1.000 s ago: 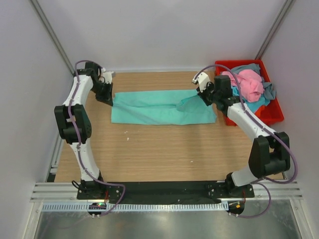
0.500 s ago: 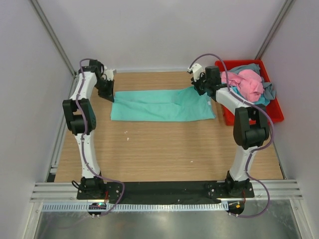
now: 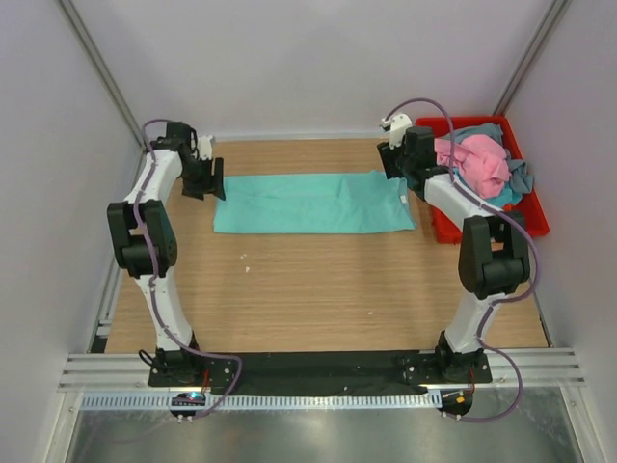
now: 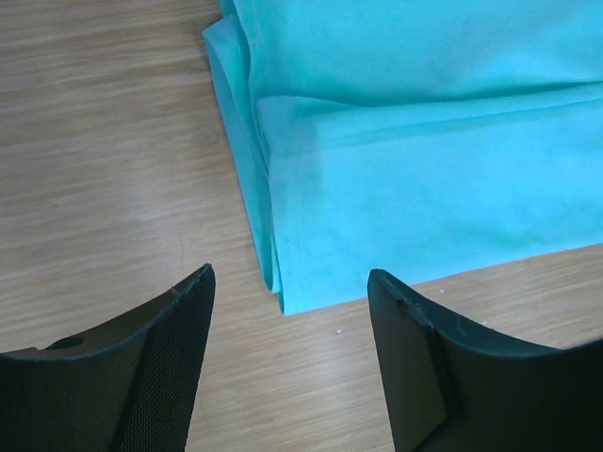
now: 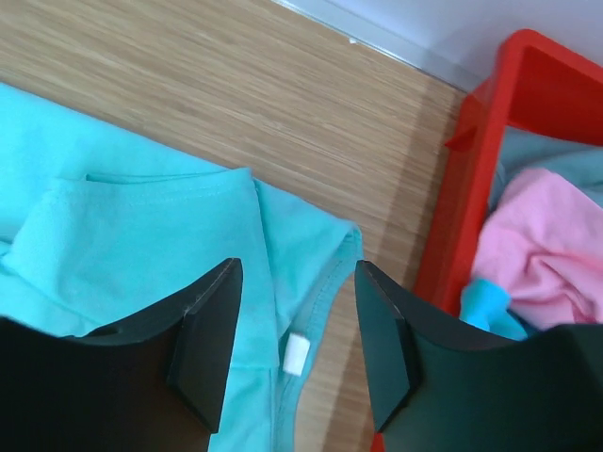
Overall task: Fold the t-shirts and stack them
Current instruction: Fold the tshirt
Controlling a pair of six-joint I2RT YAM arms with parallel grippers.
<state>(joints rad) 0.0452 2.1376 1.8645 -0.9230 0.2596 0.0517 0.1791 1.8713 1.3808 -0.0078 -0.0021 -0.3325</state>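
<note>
A teal-green t-shirt (image 3: 313, 203) lies flat on the wooden table as a long folded strip. My left gripper (image 3: 214, 181) hovers open just off its left end. In the left wrist view the folded corner of the shirt (image 4: 424, 188) sits ahead of the open left gripper (image 4: 290, 282), with bare wood between the fingers. My right gripper (image 3: 395, 164) stands open over the shirt's right end. The right wrist view shows the shirt (image 5: 141, 235), its neck hem and a white label (image 5: 295, 355) below the open right gripper (image 5: 297, 273). Neither gripper holds anything.
A red bin (image 3: 530, 227) stands at the back right, close beside the right gripper. It holds a pink t-shirt (image 3: 477, 159), a grey-blue one (image 3: 519, 176) and a turquoise one (image 3: 492, 204). The bin's wall (image 5: 471, 188) is close to the right fingers. White walls enclose the table.
Both grippers carried the teal shirt's edge toward the back, then opened and let go. The cloth now lies flat as a neat strip.
</note>
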